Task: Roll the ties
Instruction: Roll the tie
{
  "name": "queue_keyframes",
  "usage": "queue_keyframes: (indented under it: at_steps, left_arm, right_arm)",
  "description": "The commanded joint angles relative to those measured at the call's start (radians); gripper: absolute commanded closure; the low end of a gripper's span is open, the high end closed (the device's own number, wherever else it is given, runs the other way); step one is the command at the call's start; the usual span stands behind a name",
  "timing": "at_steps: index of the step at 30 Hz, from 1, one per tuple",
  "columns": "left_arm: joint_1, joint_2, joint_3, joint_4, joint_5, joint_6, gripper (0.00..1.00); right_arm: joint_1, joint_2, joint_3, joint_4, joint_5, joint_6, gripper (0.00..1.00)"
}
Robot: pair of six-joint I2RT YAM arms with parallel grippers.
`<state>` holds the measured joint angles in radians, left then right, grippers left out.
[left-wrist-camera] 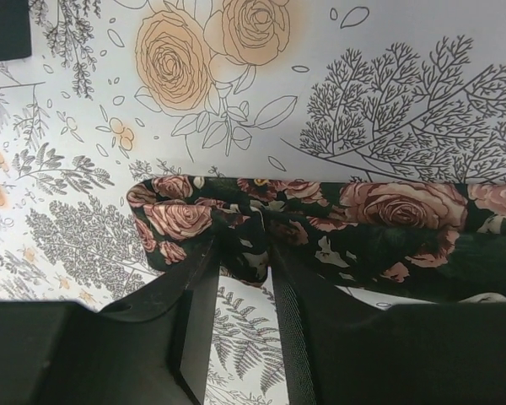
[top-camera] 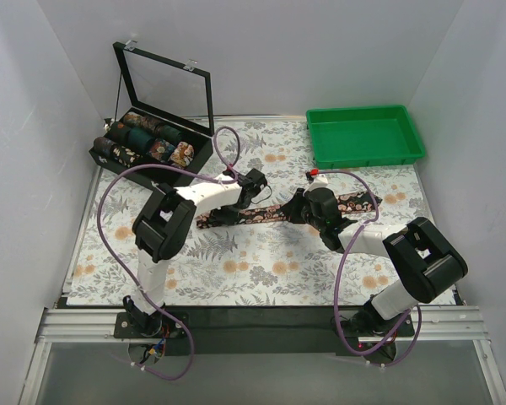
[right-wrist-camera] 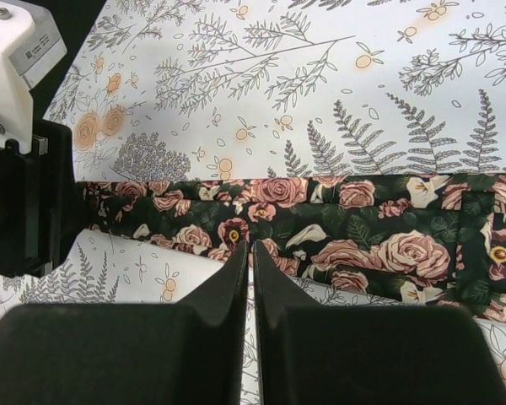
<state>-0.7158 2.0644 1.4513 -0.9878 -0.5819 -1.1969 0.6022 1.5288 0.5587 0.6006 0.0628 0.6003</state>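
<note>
Your left jaws stand a narrow gap apart, and a pucker of the tie [left-wrist-camera: 388, 211] sits between the fingers [left-wrist-camera: 194, 295], just beside its folded-over end. Your right jaws are all but together, tips on the tie's near edge; you cannot tell whether any cloth is caught there.

Only the wrist cameras show you this. From above, both wrists cover their own tips, and you see just a flat strip lying slantwise across the middle of the bench, one end reaching out past the right arm. The overhead view alone gives you the black display case [top-camera: 143, 175] at the far left, its glass lid [top-camera: 164, 89] propped upright, with rolled ties [top-camera: 148, 139] packed side by side inside, and the green plastic tray [top-camera: 364, 160] at the far right.

A pale cover [top-camera: 261, 261] printed with line-drawn ferns and peach roses lies over the bench, with plain white walls [top-camera: 278, 51] on three sides. The tie is dark woven cloth with dusty-pink roses. Purple cables [top-camera: 110, 202] loop over each arm.
</note>
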Motion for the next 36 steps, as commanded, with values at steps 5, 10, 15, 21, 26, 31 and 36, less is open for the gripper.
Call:
queue_keyframes:
  at_steps: [5,10,15,21,26,31,36]
  left_arm:
    - [0.029,-0.027,-0.091,0.221,0.315,-0.021,0.68]
    - [0.053,-0.046,-0.146,0.291,0.413,-0.021,0.68]
    - [0.059,-0.056,-0.158,0.298,0.415,-0.035,0.67]
    - [0.058,-0.133,-0.121,0.275,0.306,-0.052,0.61]
    - [0.059,-0.167,-0.103,0.262,0.283,-0.066,0.57]
    - [0.056,-0.179,-0.106,0.273,0.283,-0.069,0.5]
    - [0.053,-0.207,-0.092,0.281,0.289,-0.069,0.47]
  right_arm:
    - [-0.002,-0.016,-0.011,0.042,0.0,0.013,0.9]
    - [-0.002,-0.016,-0.01,0.042,-0.006,0.021,0.9]
    - [-0.002,-0.019,-0.01,0.044,-0.018,0.024,0.9]
    - [-0.004,-0.012,0.007,0.047,-0.054,0.013,0.9]
    - [-0.002,-0.01,0.007,0.053,-0.057,0.013,0.9]
    - [-0.002,-0.015,0.007,0.054,-0.057,0.013,0.9]
    - [-0.002,-0.009,0.012,0.057,-0.086,0.012,0.9]
